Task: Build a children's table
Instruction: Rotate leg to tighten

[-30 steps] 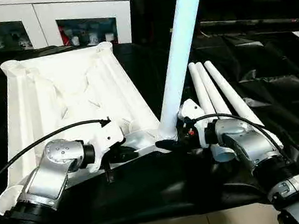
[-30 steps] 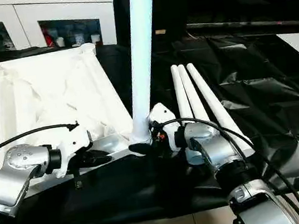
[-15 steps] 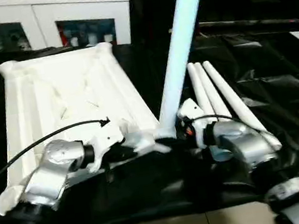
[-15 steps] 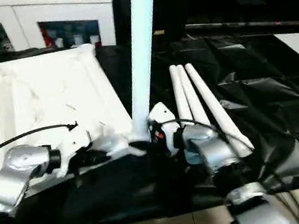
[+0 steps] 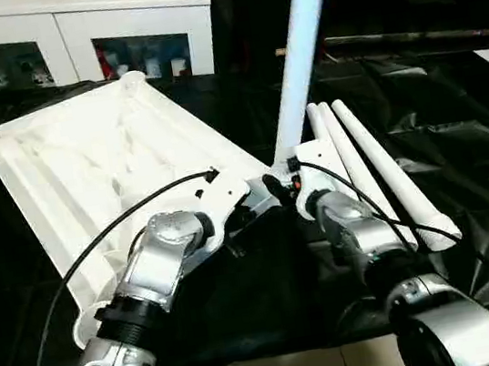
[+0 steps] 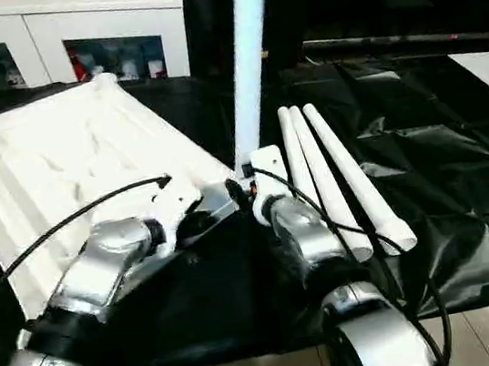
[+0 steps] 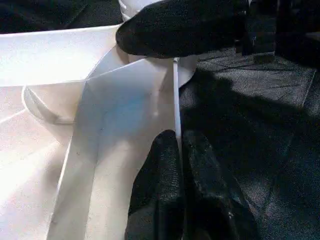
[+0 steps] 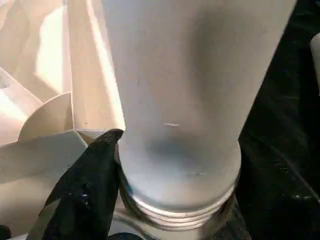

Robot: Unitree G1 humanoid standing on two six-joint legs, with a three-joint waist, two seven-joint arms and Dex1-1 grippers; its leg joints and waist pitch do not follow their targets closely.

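Plastic table top (image 5: 95,168) looks light and stiff, so the left hand (image 7: 181,150) pinches its thin rim while the right hand (image 8: 95,175) clamps the smooth leg (image 5: 299,55) low by its threads.

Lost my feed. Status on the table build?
Left claw pinching tabletop rim. Right claw gripping upright leg at corner socket. Three spare legs alongside, nothing blocking.

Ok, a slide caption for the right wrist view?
Right gripper holds white table leg at its threaded end, above the tabletop's corner socket.
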